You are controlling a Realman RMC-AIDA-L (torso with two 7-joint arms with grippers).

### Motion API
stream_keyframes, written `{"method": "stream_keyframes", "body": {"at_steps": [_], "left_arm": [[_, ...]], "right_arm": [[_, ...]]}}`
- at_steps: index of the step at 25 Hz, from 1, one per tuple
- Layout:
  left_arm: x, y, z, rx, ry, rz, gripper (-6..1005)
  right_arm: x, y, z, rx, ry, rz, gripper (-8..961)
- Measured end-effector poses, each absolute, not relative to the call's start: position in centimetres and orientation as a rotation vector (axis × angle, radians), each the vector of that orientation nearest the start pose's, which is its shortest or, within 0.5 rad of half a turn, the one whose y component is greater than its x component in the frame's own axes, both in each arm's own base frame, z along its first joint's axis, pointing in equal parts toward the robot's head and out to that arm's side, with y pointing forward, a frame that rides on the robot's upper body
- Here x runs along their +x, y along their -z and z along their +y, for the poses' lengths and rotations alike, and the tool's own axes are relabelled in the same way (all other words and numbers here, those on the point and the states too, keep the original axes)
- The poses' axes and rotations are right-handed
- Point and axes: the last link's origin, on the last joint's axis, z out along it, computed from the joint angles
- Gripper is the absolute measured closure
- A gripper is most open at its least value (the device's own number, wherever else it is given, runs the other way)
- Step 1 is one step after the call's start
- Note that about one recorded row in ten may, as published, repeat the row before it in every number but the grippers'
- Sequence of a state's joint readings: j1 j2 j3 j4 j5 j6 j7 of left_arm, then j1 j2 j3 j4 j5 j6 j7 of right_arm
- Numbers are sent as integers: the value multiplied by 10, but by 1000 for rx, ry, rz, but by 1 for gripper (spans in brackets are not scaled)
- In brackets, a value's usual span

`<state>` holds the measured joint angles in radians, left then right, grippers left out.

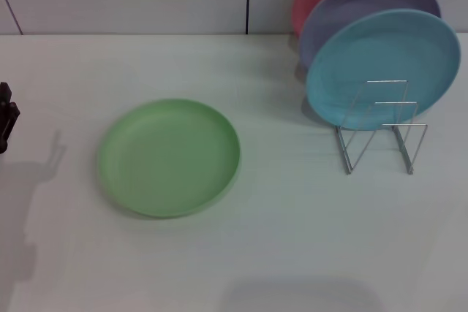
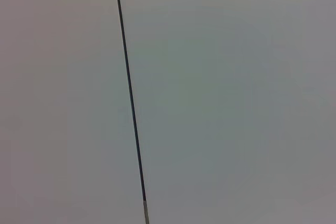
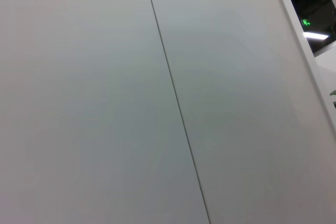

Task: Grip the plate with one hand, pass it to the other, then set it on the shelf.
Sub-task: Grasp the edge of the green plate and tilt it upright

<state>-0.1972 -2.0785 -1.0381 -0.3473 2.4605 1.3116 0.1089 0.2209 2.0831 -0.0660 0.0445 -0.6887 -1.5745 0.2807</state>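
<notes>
A light green plate (image 1: 169, 157) lies flat on the white table (image 1: 292, 239), with the wire shelf (image 1: 380, 128) at three o'clock. The left pincer (image 1: 6, 116) shows only at nine o'clock; its opening cannot be told, and the right is unseen. A flat plate may slide from a rim grasp.

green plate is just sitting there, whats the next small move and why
Probably bring the left gripper in from the table's left edge toward the green plate and its near rim. The plate lies flat and untouched, the wire rack has free front loops, and no right gripper is in view.
</notes>
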Motion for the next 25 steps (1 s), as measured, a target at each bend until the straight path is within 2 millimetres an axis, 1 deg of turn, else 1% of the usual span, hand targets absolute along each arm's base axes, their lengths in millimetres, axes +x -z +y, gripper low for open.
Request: {"method": "stream_keyframes", "body": {"at_steps": [5, 10, 13, 15, 18, 19, 20, 21, 22, 24, 25], "left_arm": [[-337, -4, 276, -1451, 625, -342, 142], [-332, 2, 276, -1480, 641, -345, 140], [-320, 8, 283, -1511, 649, -320, 140], [-307, 14, 292, -1541, 627, -295, 140], [-284, 23, 311, -1607, 550, -289, 140], [-272, 23, 319, -1632, 539, -289, 140], [-263, 23, 325, -1667, 520, -304, 140], [-263, 23, 325, -1667, 520, -304, 140], [-239, 17, 339, -1751, 496, -351, 140], [-228, 13, 344, -1787, 483, -370, 140], [-218, 9, 347, -1824, 466, -402, 140]], "right_arm": [[424, -93, 196, -733, -675, 560, 127], [424, -93, 196, -733, -674, 560, 128], [424, -93, 196, -733, -675, 560, 128], [424, -93, 197, -733, -677, 559, 128], [423, -93, 197, -739, -678, 559, 127], [423, -93, 198, -743, -678, 558, 127], [423, -93, 198, -745, -678, 558, 128], [423, -93, 198, -748, -678, 560, 128], [424, -93, 199, -749, -676, 562, 128], [425, -92, 199, -752, -673, 569, 128], [425, -92, 200, -756, -671, 573, 128]]}}
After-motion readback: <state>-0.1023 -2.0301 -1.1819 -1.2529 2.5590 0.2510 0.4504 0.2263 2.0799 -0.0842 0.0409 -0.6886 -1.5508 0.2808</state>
